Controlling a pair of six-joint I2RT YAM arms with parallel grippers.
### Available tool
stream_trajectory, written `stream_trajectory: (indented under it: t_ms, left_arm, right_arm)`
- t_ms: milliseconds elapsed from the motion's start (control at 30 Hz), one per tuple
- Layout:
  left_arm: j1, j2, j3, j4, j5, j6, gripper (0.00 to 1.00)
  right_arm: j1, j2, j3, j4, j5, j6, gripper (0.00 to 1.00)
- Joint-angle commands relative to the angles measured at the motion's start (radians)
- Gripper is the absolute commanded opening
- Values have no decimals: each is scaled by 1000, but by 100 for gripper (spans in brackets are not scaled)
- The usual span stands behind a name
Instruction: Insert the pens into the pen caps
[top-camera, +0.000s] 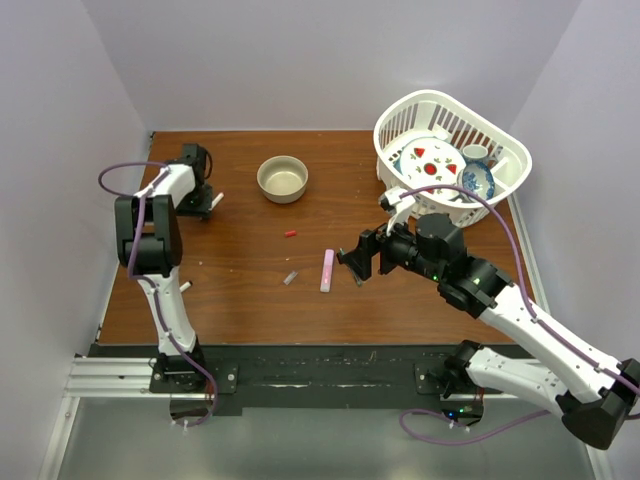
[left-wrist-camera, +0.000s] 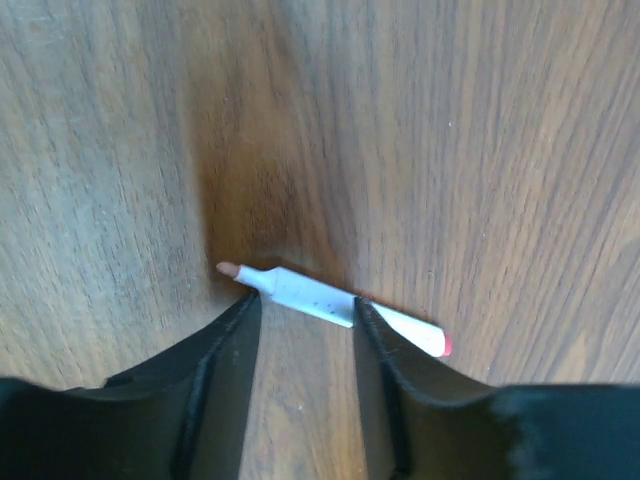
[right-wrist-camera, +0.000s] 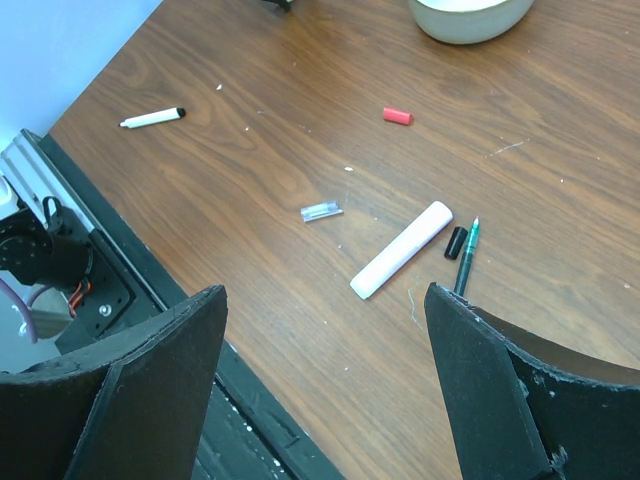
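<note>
The left end effector (left-wrist-camera: 304, 305) is straddling a white pen (left-wrist-camera: 300, 291) lying on the bench (left-wrist-camera: 480, 150) left of the bowl (top-camera: 283, 179), fingers half apart; I cannot tell whether it is gripping. The right end effector (right-wrist-camera: 322, 298) is hovering wide open and empty over the green pen, on the bowl's near side.

Table (top-camera: 240, 300) bears bowl (top-camera: 283, 179), basket (top-camera: 452, 145), pink marker (top-camera: 327, 270), red cap (top-camera: 290, 234); seemingly grey cap (top-camera: 291, 278).
</note>
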Motion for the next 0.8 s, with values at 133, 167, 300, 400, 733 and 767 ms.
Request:
stream_trajectory:
  t_ms: [133,167,300,400,733,767]
  left_arm:
    - [-4,7,-10,-77,-53,10,28]
    - [-4,-1,-24,-68,-62,24,26]
    - [-7,-61,-138,15,-65,119,13]
    - [-21,-120,-253,122,-50,217,1]
    - [-141,-367,-591,438,69,518,0]
    - [-154,-390,-609,461,96,554,0]
  right_arm:
    - [-1,-10,57,25,37,-11,84]
    - [1,-10,61,26,36,-9,84]
    - [-1,-15,58,35,23,6,84]
    - [-1,-7,44,57,8,26,84]
    - [-1,51,-34,155,-53,117,83]
    - [1,75,-42,164,-59,124,83]
